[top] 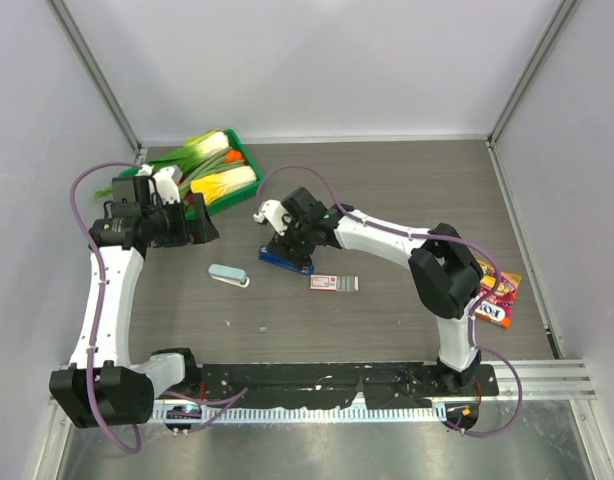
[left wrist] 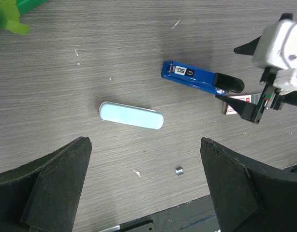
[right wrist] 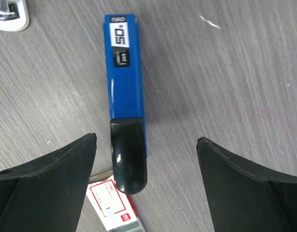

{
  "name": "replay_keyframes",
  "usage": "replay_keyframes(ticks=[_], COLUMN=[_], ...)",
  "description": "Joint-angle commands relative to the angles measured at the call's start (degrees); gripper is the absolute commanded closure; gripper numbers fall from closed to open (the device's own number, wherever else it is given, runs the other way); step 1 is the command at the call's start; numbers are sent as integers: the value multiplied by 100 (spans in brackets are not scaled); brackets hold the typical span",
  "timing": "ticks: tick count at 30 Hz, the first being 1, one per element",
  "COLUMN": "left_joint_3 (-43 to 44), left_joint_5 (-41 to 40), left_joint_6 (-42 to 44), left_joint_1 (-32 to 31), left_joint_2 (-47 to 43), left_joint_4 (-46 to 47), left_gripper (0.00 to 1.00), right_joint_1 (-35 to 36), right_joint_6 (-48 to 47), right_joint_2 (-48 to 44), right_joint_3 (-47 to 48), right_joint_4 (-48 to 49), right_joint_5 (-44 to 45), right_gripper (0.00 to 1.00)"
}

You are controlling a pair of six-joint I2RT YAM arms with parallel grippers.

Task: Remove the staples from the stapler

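- Stapler (top: 228, 276) is small and pale blue with round ends, and it lies flat on the grey desk (top: 407, 180)
- From the top it sits at about 9 o'clock from a dark blue bar (top: 285, 261) and is apart from it
- Nothing is touching the stapler
- In the right wrist view only one end of the stapler (right wrist: 10, 14) shows, up at 11 o'clock, with a white part on it
- The left end effector (top: 200, 226) is up at about 11 o'clock from the stapler, and its two fingers are wide apart with nothing in them
- In the left wrist view the stapler (left wrist: 131, 115) lies at 12 o'clock from the gap of the left end effector (left wrist: 143, 183)
- The right end effector (right wrist: 146, 159) has its fingers wide apart too
- The dark blue bar (right wrist: 125, 87) has a black end, and that end lies between those fingers with a gap on each side
- A flat red-and-white box (top: 334, 283) lies at about 4 o'clock from the blue bar, close to it
- A green tray (top: 222, 170) of toy greens sits at 11 o'clock on the desk
- A bright snack bag (top: 497, 298) lies at 3 o'clock by the right arm
- A tiny grey bit (left wrist: 179, 170) lies on the desk at about 5 o'clock from the stapler
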Motion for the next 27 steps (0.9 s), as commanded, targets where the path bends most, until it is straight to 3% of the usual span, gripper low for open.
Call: replay_keyframes(ticks=[1, 7, 12, 15, 16, 18, 25, 27], left_joint_3=[46, 54, 151, 195, 204, 195, 256, 292], left_joint_5=[164, 146, 85, 23, 75, 85, -275, -319], left_joint_6=[85, 94, 94, 94, 129, 173, 156, 120], left_joint_1=[17, 17, 17, 8, 17, -45, -958, -1266], left_joint_2=[-202, -228, -237, -246, -254, -272, -105, 70], left_joint_4=[123, 53, -52, -96, -105, -88, 114, 263], left_gripper=[0, 0, 0, 0, 0, 0, 0, 0], right_joint_1=[191, 209, 209, 209, 209, 200, 165, 147], right_joint_6=[-221, -265, -230, -142, -29, 34, 718, 1210], right_joint_2=[130, 385, 579, 649, 649, 614, -18, -255], right_joint_3=[246, 404, 606, 703, 738, 808, 467, 90], right_joint_4=[-133, -168, -203, -230, -221, -203, 613, 1280], right_joint_5=[50, 218, 279, 411, 490, 455, 218, 130], right_gripper=[11, 19, 39, 61, 78, 97, 99, 99])
